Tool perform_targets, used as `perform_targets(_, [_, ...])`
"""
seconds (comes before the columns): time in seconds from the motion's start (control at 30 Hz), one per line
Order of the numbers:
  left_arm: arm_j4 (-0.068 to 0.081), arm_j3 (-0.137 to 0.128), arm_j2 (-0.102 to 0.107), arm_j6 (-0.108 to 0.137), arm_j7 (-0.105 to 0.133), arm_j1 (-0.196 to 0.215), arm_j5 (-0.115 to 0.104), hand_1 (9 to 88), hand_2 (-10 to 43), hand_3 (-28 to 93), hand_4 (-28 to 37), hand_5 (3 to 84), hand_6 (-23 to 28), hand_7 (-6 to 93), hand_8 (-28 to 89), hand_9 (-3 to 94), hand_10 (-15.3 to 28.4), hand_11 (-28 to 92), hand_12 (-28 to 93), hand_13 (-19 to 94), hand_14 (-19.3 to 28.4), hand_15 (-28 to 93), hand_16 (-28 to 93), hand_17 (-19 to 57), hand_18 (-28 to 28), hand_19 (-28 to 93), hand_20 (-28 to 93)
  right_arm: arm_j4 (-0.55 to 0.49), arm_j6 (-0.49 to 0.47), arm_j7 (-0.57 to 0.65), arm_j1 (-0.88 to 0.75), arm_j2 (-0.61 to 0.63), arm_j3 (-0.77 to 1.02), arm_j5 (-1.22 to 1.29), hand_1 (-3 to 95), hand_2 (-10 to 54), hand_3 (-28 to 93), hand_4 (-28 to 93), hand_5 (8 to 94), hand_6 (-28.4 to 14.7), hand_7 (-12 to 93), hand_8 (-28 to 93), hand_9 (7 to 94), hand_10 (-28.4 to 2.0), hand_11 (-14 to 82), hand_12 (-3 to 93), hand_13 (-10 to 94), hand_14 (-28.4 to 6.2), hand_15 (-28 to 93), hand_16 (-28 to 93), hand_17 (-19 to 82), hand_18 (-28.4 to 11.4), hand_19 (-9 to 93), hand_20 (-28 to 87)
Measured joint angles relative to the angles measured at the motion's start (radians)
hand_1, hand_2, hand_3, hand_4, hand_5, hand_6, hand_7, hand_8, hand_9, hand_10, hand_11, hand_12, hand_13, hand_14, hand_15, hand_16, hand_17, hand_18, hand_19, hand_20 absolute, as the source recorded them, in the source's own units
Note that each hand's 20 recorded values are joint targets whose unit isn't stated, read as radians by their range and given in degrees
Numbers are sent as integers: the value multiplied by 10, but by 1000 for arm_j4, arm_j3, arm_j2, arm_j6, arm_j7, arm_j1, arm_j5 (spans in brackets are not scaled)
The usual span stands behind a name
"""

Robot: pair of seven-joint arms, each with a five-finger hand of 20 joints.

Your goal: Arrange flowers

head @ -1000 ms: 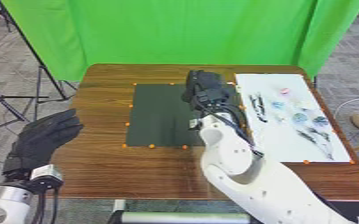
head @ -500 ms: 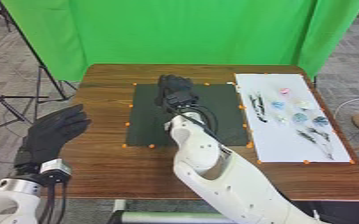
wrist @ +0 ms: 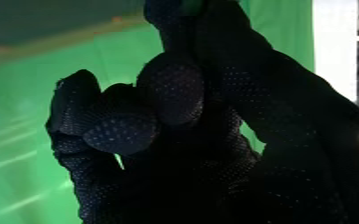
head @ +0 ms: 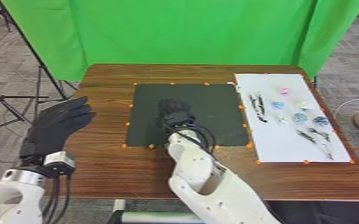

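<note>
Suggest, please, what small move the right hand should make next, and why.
I would probably ease the right hand toward the pink flower, unless it already holds a stem, which I can't tell. The hand is over the black sheet, while the pink flower and several blue ones lie on the white sheet to the right.

A brown wooden tabletop [head: 100,172] is backed by a green curtain [head: 184,35] across the top of the frame. At center, a dark mat [head: 144,117] is partly covered by the black-gloved right hand [head: 176,111]. At right, small flowers [head: 300,118] and dark stems [head: 317,137] are spread on a white sheet [head: 273,145]. The left hand [head: 53,125] is held at left, fingers relaxed.
</note>
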Motion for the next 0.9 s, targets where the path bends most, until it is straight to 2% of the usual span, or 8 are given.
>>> perform_targets(0.1, [7, 13, -2, -7, -8, -24, 5, 269, 44, 821, -142, 452, 133, 123, -81, 368, 217, 326, 86, 253, 272, 542, -111, -96, 214, 571, 118, -3, -14, 1, -29, -9, -3, 1, 521, -95, 787, -270, 892, -44, 240, 210, 823, -135, 585, 365, 766, -127, 777, 289, 319, -284, 880, 347])
perform_targets(0.23, [8, 21, -2, -9, -11, -39, 6, 269, 44, 823, -140, 452, 133, 122, -81, 368, 217, 325, 86, 253, 273, 541, -111, -96, 214, 571, 118, -8, -18, 2, -42, -13, -24, 7, 519, -95, 785, -267, 893, -44, 241, 205, 824, -134, 583, 362, 767, -126, 776, 287, 320, -284, 881, 345])
perform_targets(0.57, [9, 28, -1, -10, -13, -43, 7, 270, 45, 822, -138, 453, 133, 122, -81, 368, 216, 326, 86, 253, 272, 540, -111, -96, 213, 571, 117, -4, -14, 11, -16, -15, -50, 17, 521, -95, 780, -267, 892, -45, 240, 203, 824, -135, 581, 360, 766, -128, 774, 287, 312, -284, 876, 342])
perform_targets(0.9, [3, -6, -2, -10, -12, -7, 8, 270, 44, 823, -136, 452, 133, 122, -81, 369, 216, 327, 86, 253, 273, 541, -111, -96, 213, 570, 118, -24, -7, 59, 53, 35, -124, 58, 521, -95, 779, -267, 891, -46, 238, 204, 821, -135, 579, 365, 762, -128, 773, 287, 300, -284, 867, 341])
